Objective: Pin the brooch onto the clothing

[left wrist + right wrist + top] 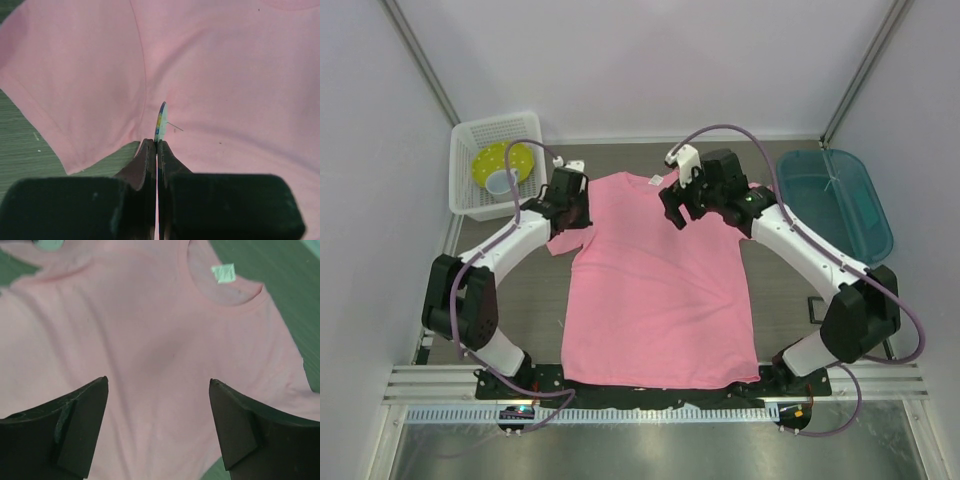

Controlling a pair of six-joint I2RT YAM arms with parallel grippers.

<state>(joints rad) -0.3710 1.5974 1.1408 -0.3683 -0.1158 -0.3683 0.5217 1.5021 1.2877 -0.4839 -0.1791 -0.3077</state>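
Observation:
The pink T-shirt lies flat on the table, collar at the far side. My left gripper is over its left sleeve, and in the left wrist view it is shut on the brooch. The brooch shows edge-on, with its thin pin sticking out to the right just above the fabric. My right gripper is open and empty above the shirt's upper chest. The collar's white label lies ahead of it.
A white basket with a yellow bowl stands at the far left. A teal bin stands at the far right. A small dark object lies by the right arm.

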